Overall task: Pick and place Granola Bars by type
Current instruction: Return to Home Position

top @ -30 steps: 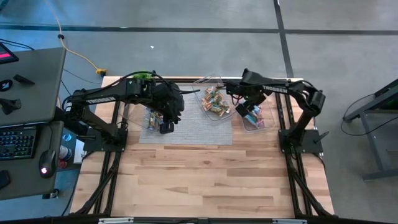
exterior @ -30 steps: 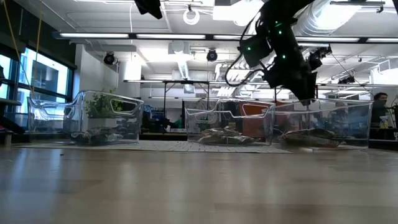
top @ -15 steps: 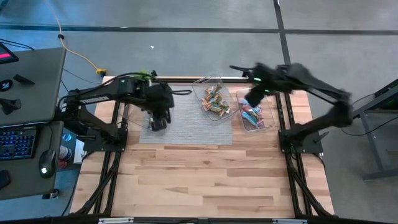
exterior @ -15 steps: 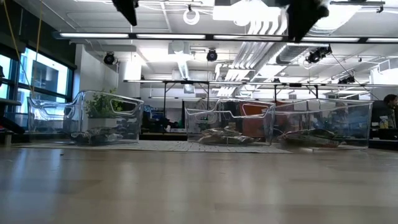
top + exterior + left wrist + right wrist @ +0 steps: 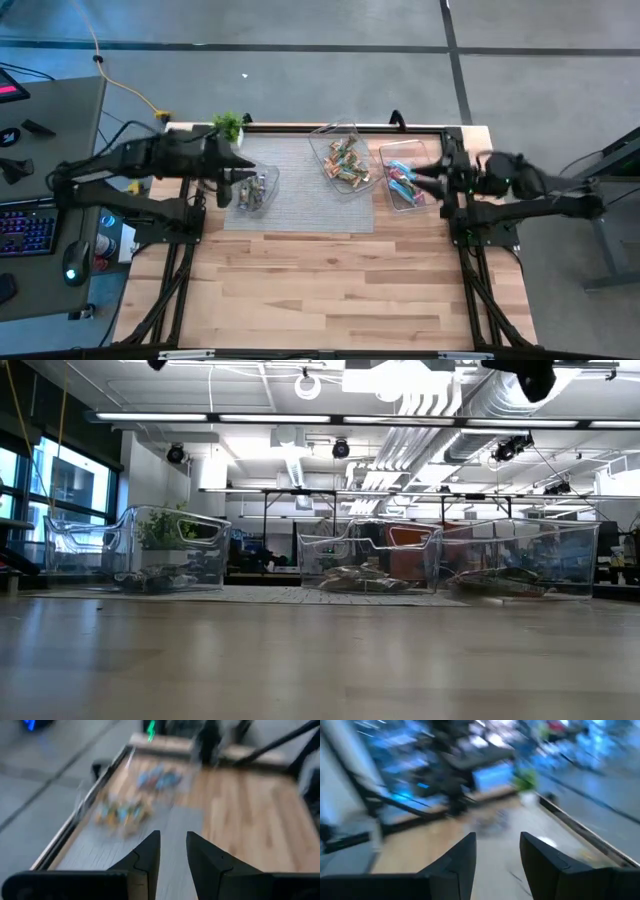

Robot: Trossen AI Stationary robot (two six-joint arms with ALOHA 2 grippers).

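Note:
Three clear tubs stand in a row on and beside a grey mat point(image 5: 300, 208) at the table's far side. The left tub point(image 5: 253, 190) holds bars of mixed colours, the middle tub point(image 5: 345, 160) holds green and tan bars, and the right tub point(image 5: 405, 185) holds light blue and pink bars. My left gripper point(image 5: 240, 172) point(image 5: 173, 837) hangs open beside the left tub's left edge, high up and pointing right. My right gripper point(image 5: 415, 180) point(image 5: 497, 837) is open above the right tub's right edge and points left. Neither holds a bar. The wrist views are blurred.
A small green plant point(image 5: 228, 125) stands at the table's far left corner. The table's near half is bare wood point(image 5: 320, 290). In the low view the three tubs point(image 5: 370, 560) sit in a row, and only bits of the arms point(image 5: 530, 375) show at the top edge.
Both arms have risen and pulled back. My left gripper has moved from above the left tub up and toward the table's left edge. My right gripper has lifted from inside the right tub and swung toward the right edge. The bars have stayed in the tubs.

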